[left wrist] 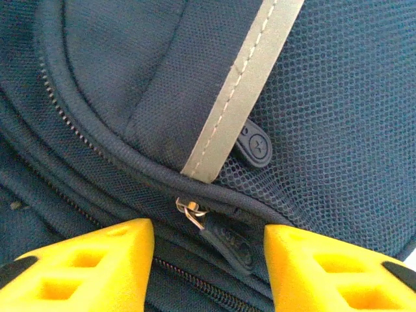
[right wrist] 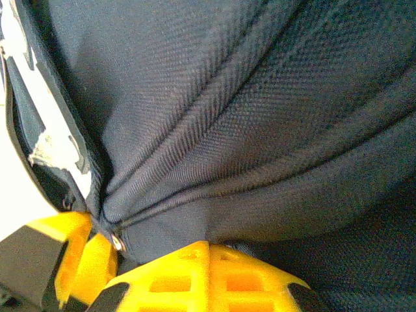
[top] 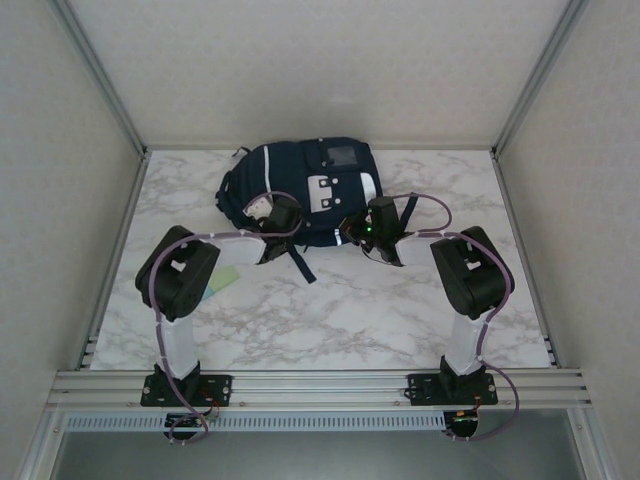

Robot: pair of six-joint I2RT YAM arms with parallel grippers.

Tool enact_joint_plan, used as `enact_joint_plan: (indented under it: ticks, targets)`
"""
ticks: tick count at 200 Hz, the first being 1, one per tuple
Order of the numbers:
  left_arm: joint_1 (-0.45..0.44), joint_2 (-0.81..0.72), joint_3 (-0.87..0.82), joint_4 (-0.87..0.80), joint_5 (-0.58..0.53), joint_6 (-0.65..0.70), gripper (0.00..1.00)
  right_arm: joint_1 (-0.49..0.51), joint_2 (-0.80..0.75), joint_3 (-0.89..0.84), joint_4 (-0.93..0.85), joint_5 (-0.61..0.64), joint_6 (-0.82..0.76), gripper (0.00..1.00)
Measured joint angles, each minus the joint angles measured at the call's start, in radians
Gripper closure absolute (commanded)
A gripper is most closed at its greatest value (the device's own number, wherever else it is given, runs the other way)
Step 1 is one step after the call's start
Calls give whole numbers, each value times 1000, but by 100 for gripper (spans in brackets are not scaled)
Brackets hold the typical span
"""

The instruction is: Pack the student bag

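Note:
The student bag (top: 300,185) lies flat at the back middle of the table, dark navy with white reflective stripes and grey patches. My left gripper (top: 272,213) is at the bag's near left edge. In the left wrist view it (left wrist: 208,260) is open, with its yellow fingers (left wrist: 97,266) on either side of a dark zipper pull (left wrist: 227,244) and its metal slider below a reflective stripe (left wrist: 227,97). My right gripper (top: 362,228) is at the bag's near right edge. In the right wrist view it (right wrist: 120,250) is shut on a fold of the bag's fabric (right wrist: 214,149), which gathers into creases at the fingers.
A thin pale green and yellow item (top: 225,281) lies on the marble table (top: 330,320) beside the left arm's elbow. A dark strap (top: 300,262) trails from the bag toward the near side. Metal frame posts and walls enclose the table on three sides.

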Motion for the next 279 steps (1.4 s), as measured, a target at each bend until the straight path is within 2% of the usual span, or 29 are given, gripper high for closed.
enact_joint_plan:
  ticks: [16, 24, 66, 88, 125, 152, 187, 234, 279]
  targets:
    - [14, 45, 34, 14, 1, -31, 88, 0, 5, -16, -2, 0, 0, 100]
    - [23, 63, 45, 29, 12, -38, 100, 0, 10, -22, -5, 0, 0, 100]
    - [39, 62, 47, 50, 47, -48, 100, 0, 11, -38, -6, -8, 0, 100]
    - [61, 16, 27, 20, 117, -3, 100, -3, 11, -38, -14, -8, -2, 100]
    - [111, -86, 37, -193, 277, 204, 100, -11, 11, -34, -42, -8, -16, 100]
    - [127, -128, 72, -325, 333, 371, 100, -18, 11, -23, -72, -8, -35, 100]
    - [136, -129, 122, -438, 366, 554, 100, -27, 11, -12, -103, -8, -60, 100]
    - [137, -80, 189, -526, 349, 752, 100, -31, 3, -2, -143, -7, -92, 100]
    - [133, -21, 201, -570, 317, 765, 64, -33, 2, 10, -167, -7, -111, 100]
